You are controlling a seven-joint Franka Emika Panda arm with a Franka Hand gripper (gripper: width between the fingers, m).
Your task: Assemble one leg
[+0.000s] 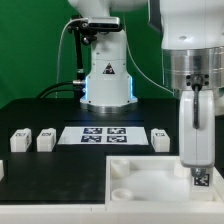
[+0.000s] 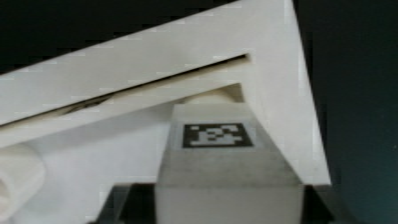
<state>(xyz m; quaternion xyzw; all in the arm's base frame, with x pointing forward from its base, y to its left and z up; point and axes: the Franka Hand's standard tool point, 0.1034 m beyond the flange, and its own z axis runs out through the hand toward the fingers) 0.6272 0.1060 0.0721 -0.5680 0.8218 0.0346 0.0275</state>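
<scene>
On the black table [image 1: 40, 110], the gripper [image 1: 198, 175] stands clamped on the leg [image 1: 200, 180], holding it upright over the white tray-like part [image 1: 140, 180], near its corner, tag showing.

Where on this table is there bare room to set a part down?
Bare black table lies behind the row of loose legs, and between that row and the large white part. It is crowded where the gripper holds the leg at that part.

A robotics lab: black table [image 1: 40, 165], the marker board [image 1: 103, 134], tagged white parts [image 1: 45, 140].
</scene>
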